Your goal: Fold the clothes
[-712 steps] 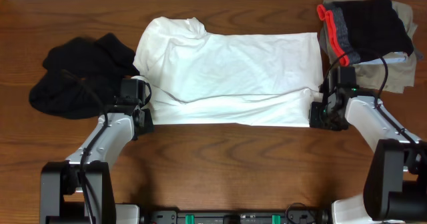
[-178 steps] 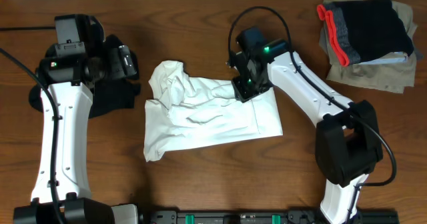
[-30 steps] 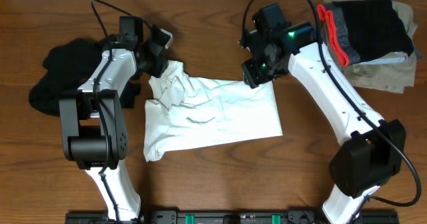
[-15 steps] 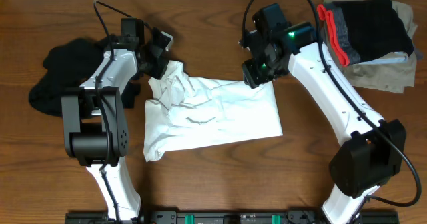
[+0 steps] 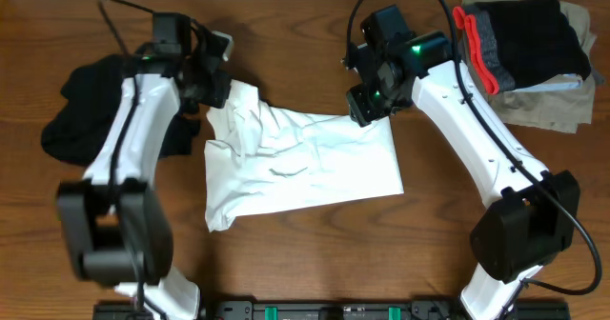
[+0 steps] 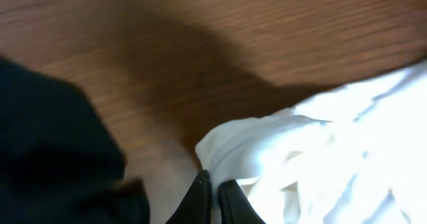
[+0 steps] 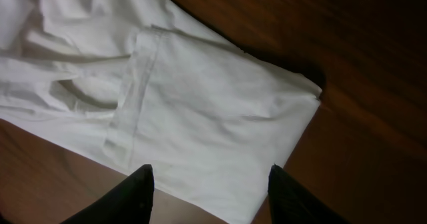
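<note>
Far left: black garment (image 5: 91, 115) is a loose heap on the table (image 5: 315, 263), not folded. Looks untouched, so 1 item is fully outstanding.

Left gripper (image 5: 214, 80) sits at the upper-left corner of the white shirt (image 5: 305, 163), between the heap and the shirt. In the left wrist view its fingers (image 6: 200, 194) are nearly together right at the shirt's rolled edge. Can't tell whether any fabric is pinched between them.

Centre: the shirt lies flat-ish, partly folded. The right half is a clean rectangle with a hem band showing. The upper-left is bunched and wrinkled, and the lower-left corner pokes out past the rest. My read: mid-fold, the left side needs straightening and at least 1 more fold.

Right gripper (image 5: 365, 106) is over the shirt's upper-right corner. The right wrist view shows its fingers (image 7: 130, 194) spread wide above the cloth with nothing between them, so it's holding nothing.

Far right: stack of folded clothes (image 5: 524, 53), dark, grey-with-red-trim and tan pieces piled up, well apart from the shirt. Presumably the finished pile.

Status estimate: several items done, shirt in progress, black garment left.
</note>
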`<act>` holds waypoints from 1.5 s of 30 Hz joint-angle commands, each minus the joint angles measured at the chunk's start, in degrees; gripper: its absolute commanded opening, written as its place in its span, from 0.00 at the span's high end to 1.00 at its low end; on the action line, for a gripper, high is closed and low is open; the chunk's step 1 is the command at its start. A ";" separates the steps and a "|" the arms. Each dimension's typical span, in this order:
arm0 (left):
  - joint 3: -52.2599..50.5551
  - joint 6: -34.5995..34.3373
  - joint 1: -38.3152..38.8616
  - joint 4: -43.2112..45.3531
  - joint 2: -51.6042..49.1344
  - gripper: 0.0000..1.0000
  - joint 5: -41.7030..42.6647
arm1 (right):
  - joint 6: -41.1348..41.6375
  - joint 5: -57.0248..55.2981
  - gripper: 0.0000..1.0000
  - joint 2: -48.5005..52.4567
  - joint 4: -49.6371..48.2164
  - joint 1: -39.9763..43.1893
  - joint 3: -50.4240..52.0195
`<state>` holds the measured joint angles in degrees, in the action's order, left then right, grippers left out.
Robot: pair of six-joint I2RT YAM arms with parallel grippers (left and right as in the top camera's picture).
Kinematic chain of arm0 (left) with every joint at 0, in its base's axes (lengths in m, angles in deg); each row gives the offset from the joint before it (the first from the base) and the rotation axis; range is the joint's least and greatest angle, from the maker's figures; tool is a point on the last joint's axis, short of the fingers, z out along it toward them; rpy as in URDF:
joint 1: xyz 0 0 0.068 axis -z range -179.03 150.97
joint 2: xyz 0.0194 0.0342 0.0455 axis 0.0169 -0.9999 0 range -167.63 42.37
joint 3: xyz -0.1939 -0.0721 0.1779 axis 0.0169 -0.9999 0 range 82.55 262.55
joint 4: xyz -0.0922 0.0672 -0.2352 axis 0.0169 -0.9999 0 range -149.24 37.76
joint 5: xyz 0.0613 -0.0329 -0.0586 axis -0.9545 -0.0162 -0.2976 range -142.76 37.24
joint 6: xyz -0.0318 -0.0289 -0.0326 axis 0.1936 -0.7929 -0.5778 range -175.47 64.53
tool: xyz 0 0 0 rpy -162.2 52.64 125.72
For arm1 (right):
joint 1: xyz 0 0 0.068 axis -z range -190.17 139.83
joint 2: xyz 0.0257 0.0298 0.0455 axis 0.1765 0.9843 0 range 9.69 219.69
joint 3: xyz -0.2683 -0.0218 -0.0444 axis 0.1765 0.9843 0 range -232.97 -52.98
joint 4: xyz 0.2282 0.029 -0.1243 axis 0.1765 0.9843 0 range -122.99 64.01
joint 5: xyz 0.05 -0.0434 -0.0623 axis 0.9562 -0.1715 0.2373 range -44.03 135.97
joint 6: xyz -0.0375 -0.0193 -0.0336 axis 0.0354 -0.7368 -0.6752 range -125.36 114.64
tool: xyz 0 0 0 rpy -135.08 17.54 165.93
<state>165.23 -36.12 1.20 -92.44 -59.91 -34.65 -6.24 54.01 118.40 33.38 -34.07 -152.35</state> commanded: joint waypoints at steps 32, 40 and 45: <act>-14.91 -0.11 -0.13 -13.88 -0.46 0.94 0.31 | -0.92 -0.33 0.41 -0.48 -2.19 0.26 -1.11; -14.86 0.59 -0.13 -14.14 -0.13 0.63 0.28 | -0.94 -0.33 0.38 -0.48 -2.91 0.26 -1.11; -13.11 2.91 0.24 -13.77 4.48 0.47 0.31 | -1.40 -0.33 0.35 -0.48 -3.17 0.26 -1.11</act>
<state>150.52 -35.16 1.20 -106.19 -59.06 -34.69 -6.44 53.87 118.40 30.38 -34.07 -152.35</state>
